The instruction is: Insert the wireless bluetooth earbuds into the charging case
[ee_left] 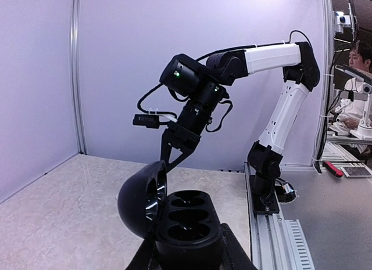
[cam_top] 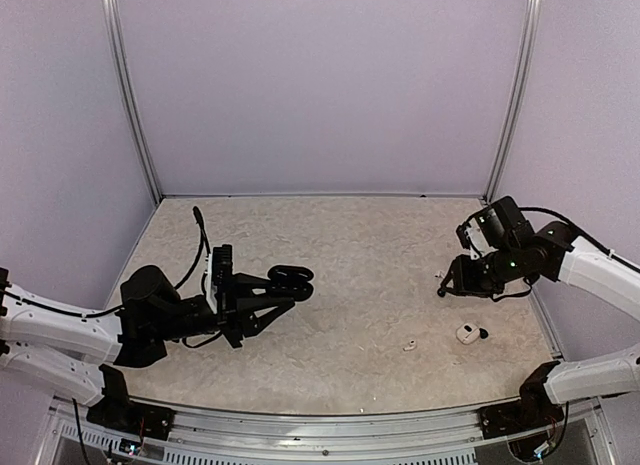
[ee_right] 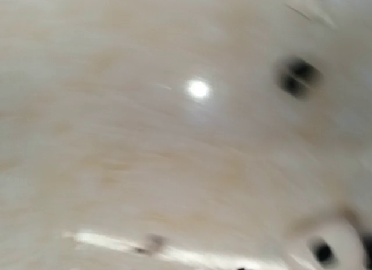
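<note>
My left gripper (cam_top: 272,293) (ee_left: 189,255) is shut on the black charging case (cam_top: 291,278) (ee_left: 187,225) and holds it above the table. The case's lid (ee_left: 142,199) stands open and its dark wells face up. One tiny white earbud (cam_top: 409,346) lies on the table at the front right. A small black bit (cam_top: 484,334), seemingly another earbud, sits against a white oval case (cam_top: 466,333). My right gripper (cam_top: 443,288) hangs low over the table at the right. In the left wrist view its tips (ee_left: 167,163) are partly hidden behind the lid. The right wrist view is badly blurred.
The white case (ee_right: 328,247) shows as a pale blur at the right wrist view's lower right, with a dark blob (ee_right: 297,77) higher up. Aluminium frame posts (cam_top: 132,95) and purple walls enclose the table. A metal rail (cam_top: 330,425) runs along the near edge.
</note>
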Controlling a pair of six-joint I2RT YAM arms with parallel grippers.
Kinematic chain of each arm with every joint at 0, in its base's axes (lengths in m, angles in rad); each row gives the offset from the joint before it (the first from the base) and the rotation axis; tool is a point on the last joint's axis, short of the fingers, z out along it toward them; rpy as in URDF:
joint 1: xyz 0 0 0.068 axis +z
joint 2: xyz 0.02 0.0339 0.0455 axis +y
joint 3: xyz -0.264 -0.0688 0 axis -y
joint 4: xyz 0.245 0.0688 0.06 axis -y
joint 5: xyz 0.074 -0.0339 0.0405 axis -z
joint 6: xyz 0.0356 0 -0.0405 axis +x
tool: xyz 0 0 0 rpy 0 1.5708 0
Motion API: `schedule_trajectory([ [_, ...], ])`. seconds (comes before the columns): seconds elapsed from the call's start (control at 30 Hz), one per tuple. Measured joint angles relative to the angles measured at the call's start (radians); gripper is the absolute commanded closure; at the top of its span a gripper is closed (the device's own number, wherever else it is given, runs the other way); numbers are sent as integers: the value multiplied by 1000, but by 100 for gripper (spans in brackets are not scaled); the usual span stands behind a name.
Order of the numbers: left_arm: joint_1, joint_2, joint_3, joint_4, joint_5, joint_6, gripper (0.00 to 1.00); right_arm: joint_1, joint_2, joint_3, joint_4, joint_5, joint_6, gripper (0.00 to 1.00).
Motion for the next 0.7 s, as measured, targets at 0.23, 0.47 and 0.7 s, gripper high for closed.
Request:
schedule_trajectory([
  [0.23,9,0,0,24,4,-15,100,-90,-37,-42,-185,130,208,71],
  [0.47,16,0,-3,33,5,-19,100,-304,-35,-135,-208,79,283,71],
  [0.7,18,-5,-6,33,4,-19,100,-341,-13,-174,-161,33,291,71],
])
